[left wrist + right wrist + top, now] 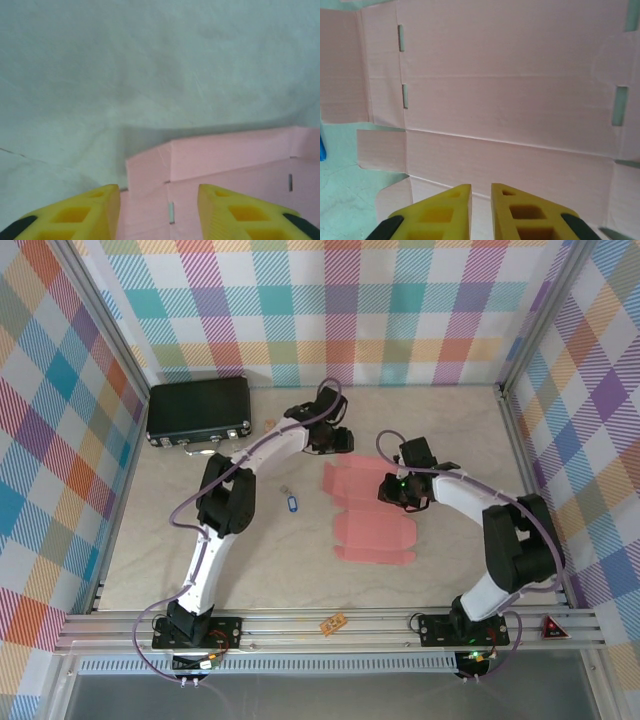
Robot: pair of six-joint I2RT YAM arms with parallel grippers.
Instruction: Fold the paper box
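The paper box [365,530] lies as a flat salmon-pink die-cut sheet with flaps in the middle of the table. My left gripper [334,442] is at the sheet's far edge. In the left wrist view it [159,189] stands open, its yellow fingers [102,205] on either side of a corner of the paper box [225,155], where a narrow edge flap stands slightly raised. My right gripper [392,492] hovers over the sheet's right side. In the right wrist view it [481,186] is open by a narrow gap above the creased panels of the paper box [510,100], with nothing between the fingers.
A black hard case [198,410] with latches sits at the back left. A blue key tag [292,503] lies just left of the sheet. A small orange piece [269,424] lies near the case, another [334,621] on the front rail. Checked walls enclose the table.
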